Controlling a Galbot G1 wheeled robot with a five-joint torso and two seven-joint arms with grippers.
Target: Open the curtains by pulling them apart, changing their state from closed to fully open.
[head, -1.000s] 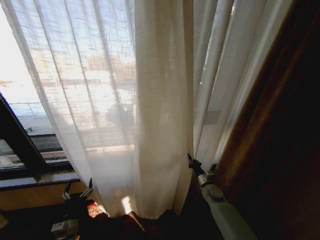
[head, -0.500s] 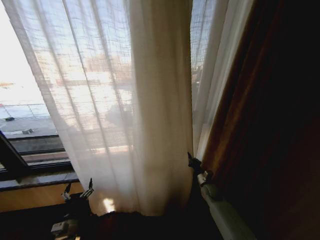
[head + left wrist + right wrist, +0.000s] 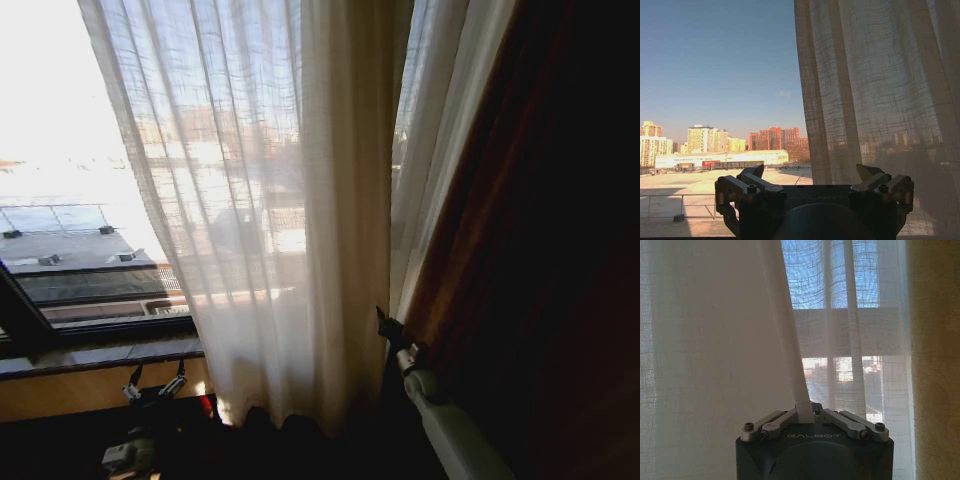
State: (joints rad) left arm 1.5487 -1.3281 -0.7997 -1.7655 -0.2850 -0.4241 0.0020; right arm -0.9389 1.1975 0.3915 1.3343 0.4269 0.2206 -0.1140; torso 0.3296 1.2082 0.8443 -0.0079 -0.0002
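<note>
The sheer cream curtains (image 3: 300, 200) hang in pleats from the top of the head view to the floor. My right gripper (image 3: 384, 322) is low at the right side of the bunched panel. In the right wrist view it (image 3: 806, 414) is shut on a narrow fold of curtain (image 3: 715, 340) that rises from between its fingers. My left gripper (image 3: 154, 385) sits low near the sill, left of the fabric. It (image 3: 812, 176) is open with nothing between its fingers, and the curtain's edge (image 3: 880, 100) hangs beyond it to one side.
Bare window glass (image 3: 60, 180) shows left of the curtain, with a dark frame bar (image 3: 20, 310) and a wooden sill (image 3: 100, 355) below. A dark brown drape (image 3: 540, 250) stands along the right. City buildings (image 3: 715, 145) lie outside.
The curtain's left edge has drawn to the right and bunched, baring more window glass. The head view has shifted a little too. Both grippers keep their places in the picture.
</note>
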